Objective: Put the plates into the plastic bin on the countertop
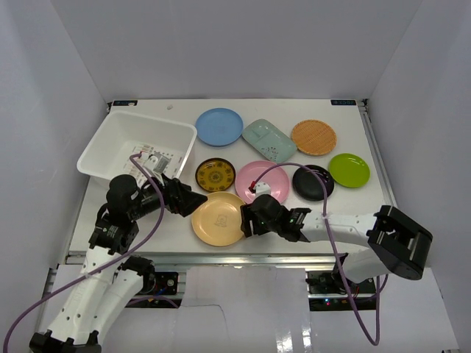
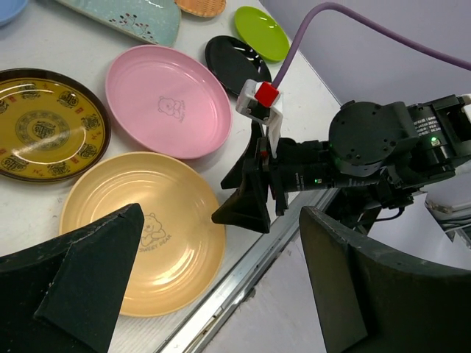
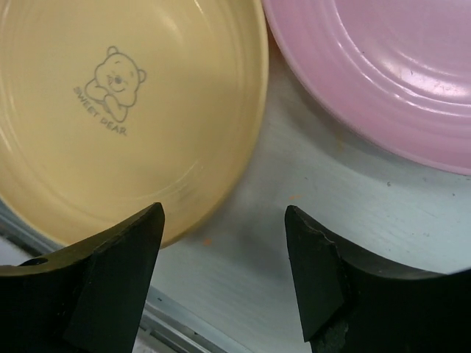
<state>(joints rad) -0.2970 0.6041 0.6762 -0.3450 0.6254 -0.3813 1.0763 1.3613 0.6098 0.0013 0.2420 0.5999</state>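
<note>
The white plastic bin [image 1: 110, 143] stands at the back left of the countertop [image 1: 353, 206] and holds no plates. Several plates lie right of it: blue [image 1: 219, 126], pale green dish [image 1: 269, 140], orange textured [image 1: 313, 137], lime green [image 1: 349, 170], black [image 1: 313, 182], pink [image 1: 263, 180], dark with yellow pattern [image 1: 215, 175], tan-yellow [image 1: 218, 218]. My left gripper [image 1: 193, 202] is open and empty, high above the table, left of the tan-yellow plate. My right gripper [image 1: 246, 220] is open and empty, low at that plate's [image 3: 125, 103] right rim, beside the pink plate [image 3: 383, 66].
The table's metal rail edge [image 2: 243, 272] runs just in front of the tan-yellow plate. The two grippers face each other across that plate, and the right gripper [image 2: 239, 191] shows close in the left wrist view. White walls enclose the table.
</note>
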